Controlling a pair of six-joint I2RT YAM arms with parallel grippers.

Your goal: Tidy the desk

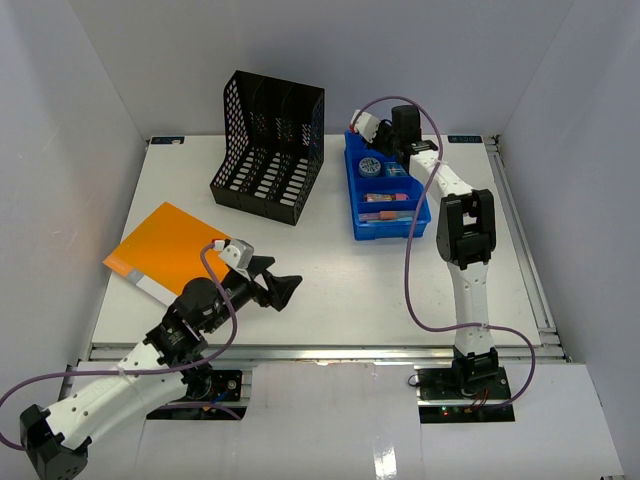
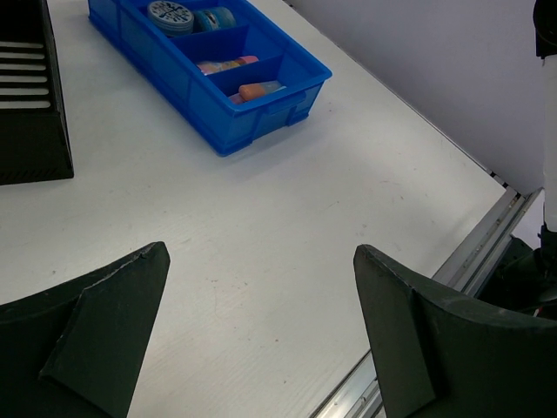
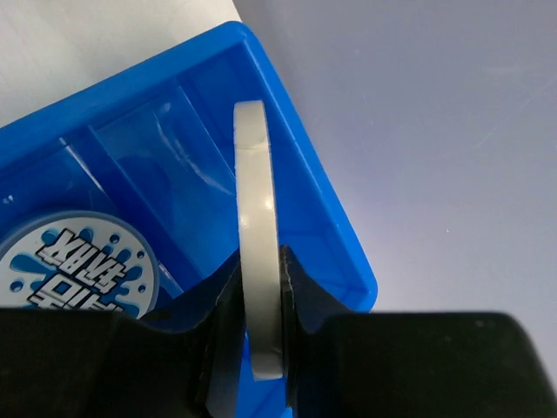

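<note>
Large flat white desk (image 1: 340,290) with metal-railed edges fills the floor of the white-walled enclosure, both arm bases at its near edge.

Left gripper (image 2: 261,252): jaws wide apart, nothing between them, hovering over bare desk near the centre-left. Flat orange folder (image 1: 165,245) lies just to its left, by the desk's left edge, partly under the arm's cable.

Right gripper (image 3: 259,270): reaches to the far end of the blue plastic compartment tray (image 1: 392,229), at the far right of the desk. Black fingers (image 3: 300,296) are clamped on a thin pale grey disc (image 3: 254,192), seen edge-on and upright, one finger against each face. The disc is over the tray's far end compartment; can't tell if its lower edge touches the tray floor.

Tray contents: a round tin with a blue-and-white splash label (image 3: 78,261) in the compartment next to the disc, a small teal round item (image 2: 214,17) beside it, a pink tube (image 2: 226,64) in the next compartment, an orange-capped tube (image 2: 259,89) in the nearest one.

Black mesh file rack (image 1: 270,150) stands upright left of the tray, apart from it.
</note>
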